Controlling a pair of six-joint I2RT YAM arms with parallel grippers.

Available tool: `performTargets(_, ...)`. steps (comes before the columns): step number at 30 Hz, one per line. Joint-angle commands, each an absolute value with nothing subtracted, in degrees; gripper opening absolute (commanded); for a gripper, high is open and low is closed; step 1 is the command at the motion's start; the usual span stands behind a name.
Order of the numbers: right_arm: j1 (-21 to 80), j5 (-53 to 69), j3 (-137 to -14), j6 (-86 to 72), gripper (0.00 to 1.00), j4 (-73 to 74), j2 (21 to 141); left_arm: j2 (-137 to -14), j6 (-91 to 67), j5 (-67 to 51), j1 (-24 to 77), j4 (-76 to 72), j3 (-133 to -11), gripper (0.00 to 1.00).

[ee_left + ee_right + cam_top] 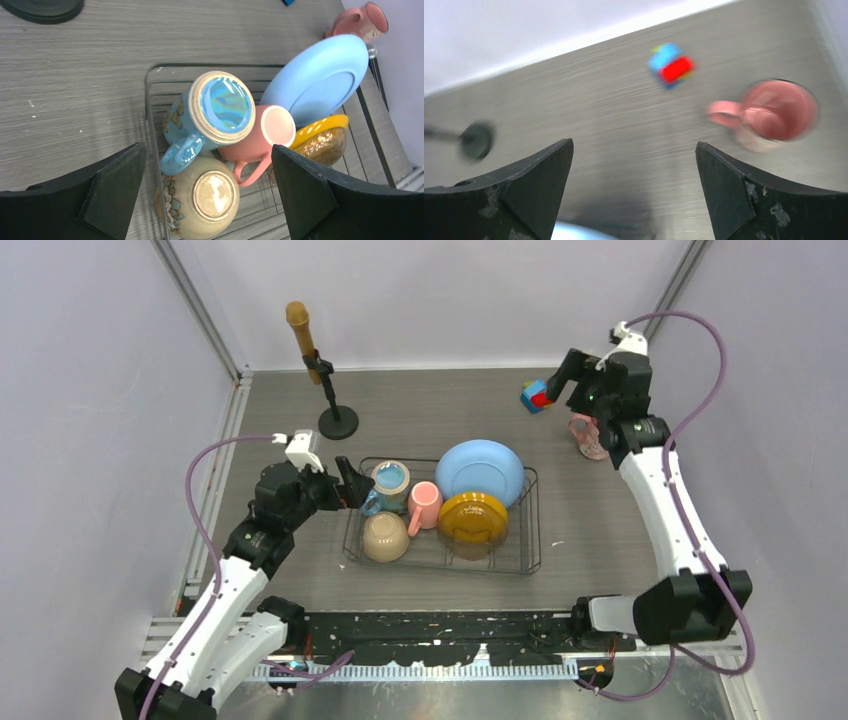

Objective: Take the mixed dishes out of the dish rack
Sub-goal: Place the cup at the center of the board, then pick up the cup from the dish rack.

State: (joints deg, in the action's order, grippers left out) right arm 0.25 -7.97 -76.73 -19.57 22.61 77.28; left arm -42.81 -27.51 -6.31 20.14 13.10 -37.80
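Pink-glazed, the speckled mug (774, 112) stood on the grey surface (614, 130) at the overhead view's upper right, clear of the right fingers (734, 195), which gaped apart. Left fingers (112, 187), also spread, hovered over the dish rack (165, 65) at centre, where blue mug (210, 112), pink mug (270, 135), bowl (202, 200) and plates (320, 80) crowded together. Closing on the blue mug could jostle its neighbours and tip the leaning plates.

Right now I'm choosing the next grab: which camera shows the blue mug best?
Left wrist view: the blue mug lies in the rack, rim and handle sharp. The top view shows it small, partly behind the left arm. The right wrist view misses it.
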Motion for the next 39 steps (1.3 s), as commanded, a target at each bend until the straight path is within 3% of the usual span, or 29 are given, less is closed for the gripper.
performTargets(1,4.04,15.09,-72.04,-11.97,1.00,15.44,69.66,-43.77,-25.67,-12.76,20.13,10.16,-37.83,1.00)
performTargets(4,11.53,28.56,-72.17,-6.40,1.00,19.34,68.70,-45.03,-26.44,-10.12,20.13,9.63,-37.85,1.00)
performTargets(7,18.91,37.41,-74.76,10.95,1.00,32.80,70.07,-46.21,-26.37,-10.63,20.13,10.41,-38.61,1.00)
performTargets(10,26.85,40.63,-76.78,33.31,1.00,44.53,72.63,-46.52,-26.26,-12.07,20.13,12.17,-39.46,1.00)
performTargets(14,31.49,42.22,-79.81,47.44,1.00,55.18,76.50,-46.02,-26.63,-10.59,20.13,13.42,-39.24,1.00)
performTargets(20,33.82,42.72,-84.17,45.97,1.00,53.21,82.20,-45.06,-27.04,-10.47,20.13,12.83,-38.07,1.00)
performTargets(33,39.71,31.84,-91.78,51.78,1.00,53.29,96.32,-46.17,-26.72,-10.88,20.13,15.28,-38.22,1.00)
performTargets(39,41.10,26.31,-90.85,50.32,1.00,46.77,100.17,-46.01,-26.27,-10.62,20.13,16.30,-38.34,1.00)
